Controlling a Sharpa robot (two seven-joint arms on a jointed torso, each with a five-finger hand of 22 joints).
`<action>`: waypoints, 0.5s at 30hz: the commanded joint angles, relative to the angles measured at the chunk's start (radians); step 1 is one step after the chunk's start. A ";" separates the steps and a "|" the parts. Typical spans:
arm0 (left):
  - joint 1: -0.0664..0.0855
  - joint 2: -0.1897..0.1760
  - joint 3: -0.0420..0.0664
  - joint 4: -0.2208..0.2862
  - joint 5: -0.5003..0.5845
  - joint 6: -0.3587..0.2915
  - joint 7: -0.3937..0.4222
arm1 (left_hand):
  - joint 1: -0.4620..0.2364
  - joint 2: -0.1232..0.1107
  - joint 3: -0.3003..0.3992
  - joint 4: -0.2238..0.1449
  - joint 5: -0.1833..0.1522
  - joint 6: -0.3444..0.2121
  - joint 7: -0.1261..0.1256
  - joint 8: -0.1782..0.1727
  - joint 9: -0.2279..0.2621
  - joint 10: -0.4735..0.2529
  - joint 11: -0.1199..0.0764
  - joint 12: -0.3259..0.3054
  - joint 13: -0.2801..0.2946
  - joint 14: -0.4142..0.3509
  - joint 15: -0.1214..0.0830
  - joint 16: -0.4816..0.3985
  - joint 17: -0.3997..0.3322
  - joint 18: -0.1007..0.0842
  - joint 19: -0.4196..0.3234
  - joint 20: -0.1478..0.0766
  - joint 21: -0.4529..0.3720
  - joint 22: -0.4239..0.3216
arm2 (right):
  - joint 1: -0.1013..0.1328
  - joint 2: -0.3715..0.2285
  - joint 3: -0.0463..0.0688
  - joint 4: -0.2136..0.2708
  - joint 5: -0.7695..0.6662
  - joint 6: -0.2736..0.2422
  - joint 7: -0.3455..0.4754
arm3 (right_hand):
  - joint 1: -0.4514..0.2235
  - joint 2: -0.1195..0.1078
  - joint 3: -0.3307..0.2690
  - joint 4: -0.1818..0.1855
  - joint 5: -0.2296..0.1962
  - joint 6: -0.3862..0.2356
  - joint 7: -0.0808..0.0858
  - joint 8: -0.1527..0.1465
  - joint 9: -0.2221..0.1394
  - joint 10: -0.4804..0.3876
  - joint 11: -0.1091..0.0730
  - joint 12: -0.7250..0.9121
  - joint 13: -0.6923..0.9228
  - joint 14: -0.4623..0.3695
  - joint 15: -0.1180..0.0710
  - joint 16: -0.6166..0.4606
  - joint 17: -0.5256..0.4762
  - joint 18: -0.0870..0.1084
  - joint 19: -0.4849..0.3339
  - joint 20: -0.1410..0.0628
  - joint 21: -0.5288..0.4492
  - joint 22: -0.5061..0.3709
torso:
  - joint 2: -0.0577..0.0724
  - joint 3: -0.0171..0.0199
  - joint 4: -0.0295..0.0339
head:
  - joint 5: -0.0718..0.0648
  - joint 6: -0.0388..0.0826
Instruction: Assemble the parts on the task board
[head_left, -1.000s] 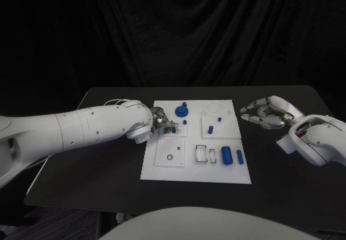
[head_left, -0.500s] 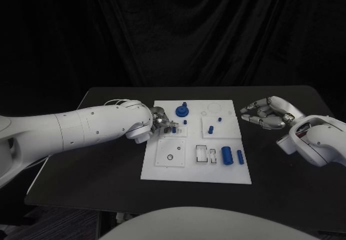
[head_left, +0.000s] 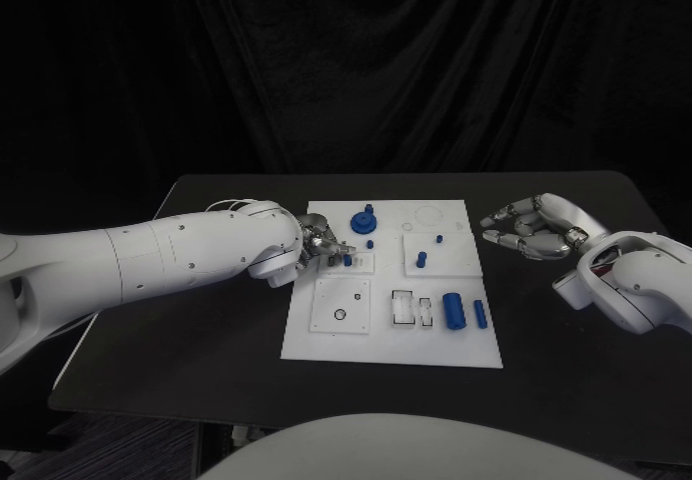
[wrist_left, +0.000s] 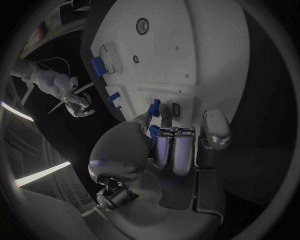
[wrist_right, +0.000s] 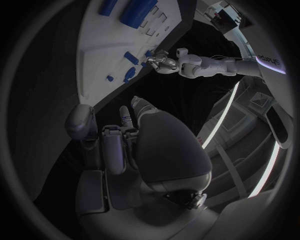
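Observation:
The white task board (head_left: 397, 345) lies mid-table. My left hand (head_left: 323, 243) hovers over its left edge and pinches a small blue peg (head_left: 346, 259) between thumb and fingertips, just above a square inset; the peg (wrist_left: 154, 105) also shows at the fingertips in the left wrist view. On the board stand a blue knob (head_left: 364, 220) and short pegs (head_left: 421, 259), and a blue cylinder (head_left: 453, 310) and a bar (head_left: 479, 316) lie near the front right. My right hand (head_left: 531, 227) hangs beyond the board's right edge, fingers curled in on nothing (wrist_right: 122, 142).
A black ring (head_left: 339, 315) sits in the front-left inset, beside two rectangular slots (head_left: 414, 308). The black table (head_left: 188, 340) runs wide on both sides of the board. Dark curtain stands behind.
My left hand's fingers have stayed still over the inset, and the blue peg shows more plainly. The right hand has stayed where it was.

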 joint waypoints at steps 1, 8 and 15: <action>-0.003 -0.002 0.000 0.006 0.000 0.017 0.024 | 0.018 -0.001 0.001 -0.010 0.008 -0.008 0.001 0.001 0.003 0.081 -0.008 0.003 0.242 0.080 -0.004 0.003 0.180 0.011 0.006 0.002 -0.002 0.002 | -0.003 -0.002 0.001 0.000 0.001 0.007 -0.015 | 0.000 -0.003 0.002 0.004 0.004 -0.002 0.005 0.001 -0.001 0.030 0.006 -0.005 0.192 0.050 0.009 -0.004 0.130 0.003 -0.006 -0.003 -0.007 0.125 | 0.000 0.0004 -0.0003 | 0.000 0.000; -0.003 -0.007 0.000 0.011 0.000 0.012 0.031 | 0.015 -0.002 -0.005 -0.009 0.001 -0.014 0.004 -0.004 0.004 0.080 -0.006 0.002 0.241 0.079 -0.003 0.002 0.177 0.011 0.005 0.003 -0.005 0.002 | -0.005 -0.003 0.001 0.000 0.001 0.007 -0.015 | 0.000 -0.003 0.002 0.004 0.004 -0.002 0.005 0.001 -0.001 0.030 0.006 -0.005 0.192 0.050 0.009 -0.004 0.130 0.003 -0.006 -0.003 -0.007 0.125 | 0.000 0.0005 0.0003 | -0.002 0.000; -0.003 -0.009 0.000 0.010 0.000 -0.007 0.043 | -0.019 0.001 -0.038 0.023 -0.025 -0.028 0.012 -0.015 0.006 0.078 0.001 0.000 0.240 0.077 0.002 -0.002 0.172 0.012 0.001 0.008 -0.011 0.001 | -0.005 -0.002 0.001 -0.001 0.001 0.009 -0.017 | -0.001 -0.003 0.002 0.005 0.004 -0.001 0.004 0.002 -0.001 0.029 0.005 -0.005 0.192 0.050 0.009 -0.005 0.129 0.004 -0.007 -0.003 -0.009 0.124 | -0.001 0.0002 -0.0004 | -0.001 0.000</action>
